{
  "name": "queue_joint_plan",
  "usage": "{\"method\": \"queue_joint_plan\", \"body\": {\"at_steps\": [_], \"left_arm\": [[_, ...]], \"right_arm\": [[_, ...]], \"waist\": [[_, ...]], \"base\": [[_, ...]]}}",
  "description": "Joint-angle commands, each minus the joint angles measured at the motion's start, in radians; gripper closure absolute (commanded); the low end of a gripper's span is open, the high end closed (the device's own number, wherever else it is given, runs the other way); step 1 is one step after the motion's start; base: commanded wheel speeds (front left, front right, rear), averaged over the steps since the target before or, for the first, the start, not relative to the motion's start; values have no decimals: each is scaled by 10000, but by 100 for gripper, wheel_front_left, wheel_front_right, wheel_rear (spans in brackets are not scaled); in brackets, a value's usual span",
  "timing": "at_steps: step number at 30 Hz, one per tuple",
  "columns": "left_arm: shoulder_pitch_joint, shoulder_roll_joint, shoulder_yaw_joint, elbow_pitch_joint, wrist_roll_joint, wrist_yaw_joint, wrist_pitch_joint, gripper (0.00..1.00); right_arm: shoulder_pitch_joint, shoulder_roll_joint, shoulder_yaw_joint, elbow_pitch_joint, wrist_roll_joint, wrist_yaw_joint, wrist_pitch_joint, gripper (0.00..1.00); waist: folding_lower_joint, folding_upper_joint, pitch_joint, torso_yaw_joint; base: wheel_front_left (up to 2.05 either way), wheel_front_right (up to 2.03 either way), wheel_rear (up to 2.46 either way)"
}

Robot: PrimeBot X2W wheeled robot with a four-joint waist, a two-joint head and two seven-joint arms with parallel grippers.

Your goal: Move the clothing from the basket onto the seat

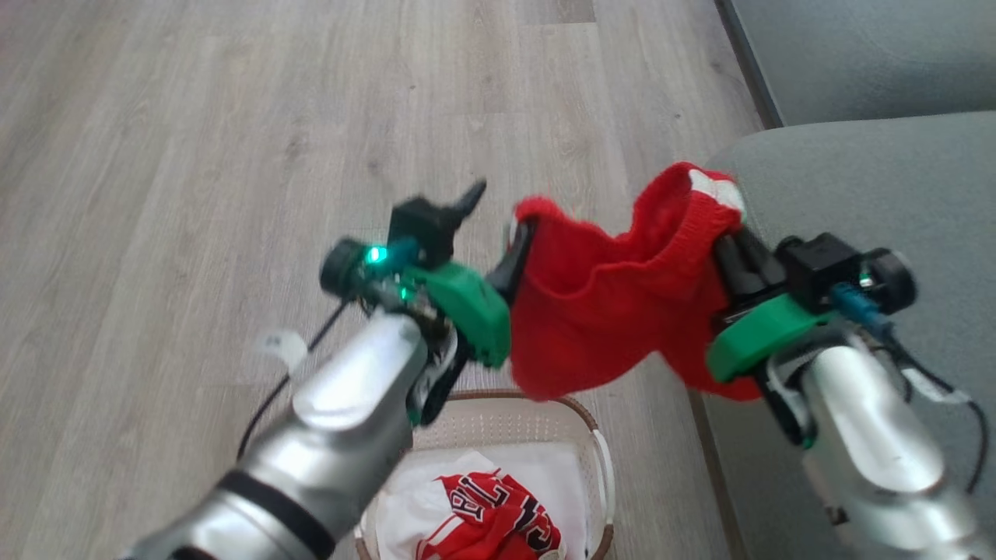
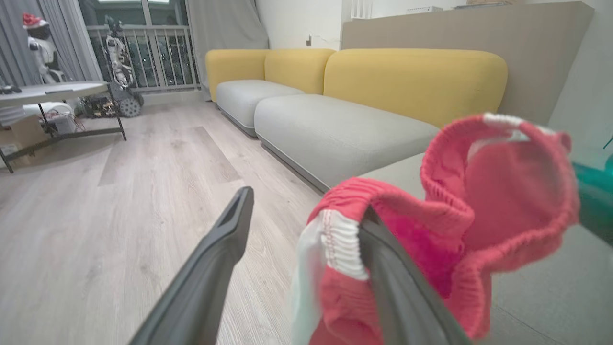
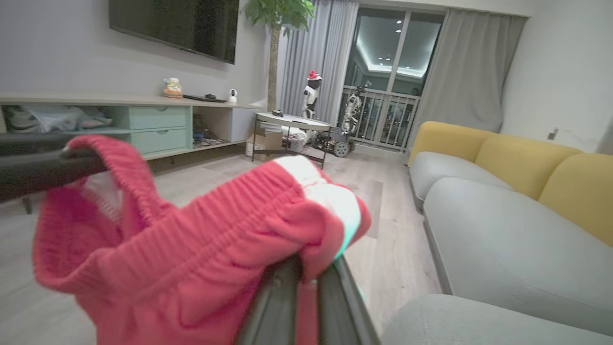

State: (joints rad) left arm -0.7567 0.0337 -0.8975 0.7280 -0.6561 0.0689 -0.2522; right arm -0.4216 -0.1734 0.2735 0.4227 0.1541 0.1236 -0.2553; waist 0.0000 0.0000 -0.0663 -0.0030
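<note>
A red knitted garment (image 1: 607, 311) with a white-trimmed waistband hangs stretched between both grippers above the basket (image 1: 603, 459). My right gripper (image 1: 731, 245) is shut on the waistband (image 3: 268, 225) at the edge of the grey-green seat (image 1: 895, 179). My left gripper (image 1: 502, 210) is open, and one of its fingers (image 2: 397, 287) is hooked inside the waistband while the other points free. In the basket lie a red garment with block lettering (image 1: 494, 509) and a white cloth (image 1: 560, 474).
Wood floor (image 1: 233, 155) spreads to the left and ahead. A second grey sofa with yellow backs (image 2: 335, 124) stands further along. A low table (image 3: 292, 122) and a TV cabinet (image 3: 143, 124) line the far side of the room.
</note>
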Motion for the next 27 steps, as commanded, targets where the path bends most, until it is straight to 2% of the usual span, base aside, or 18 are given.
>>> {"method": "queue_joint_plan", "body": {"at_steps": [1, 9, 18, 27], "left_arm": [[-183, 168, 355, -297, 4, -87, -94, 0], [920, 167, 304, -440, -188, -517, -95, 0], [1489, 167, 452, -757, 99, -534, -95, 0], [2064, 166, 808, -1218, 1070, -489, -95, 0]], "right_arm": [[-600, -156, -129, -369, -124, 71, -65, 100], [-828, -907, -843, -311, -447, 71, -65, 100], [-815, -1444, -1169, -466, -464, 71, -65, 100], [-1016, -1895, -931, -675, -305, 71, 367, 100]], "waist": [[0, 0, 7, -73], [0, 0, 83, -463], [0, 0, 202, -1099], [0, 0, 459, -2434]], "base": [[0, 0, 0], [0, 0, 0], [0, 0, 0], [0, 0, 0]]}}
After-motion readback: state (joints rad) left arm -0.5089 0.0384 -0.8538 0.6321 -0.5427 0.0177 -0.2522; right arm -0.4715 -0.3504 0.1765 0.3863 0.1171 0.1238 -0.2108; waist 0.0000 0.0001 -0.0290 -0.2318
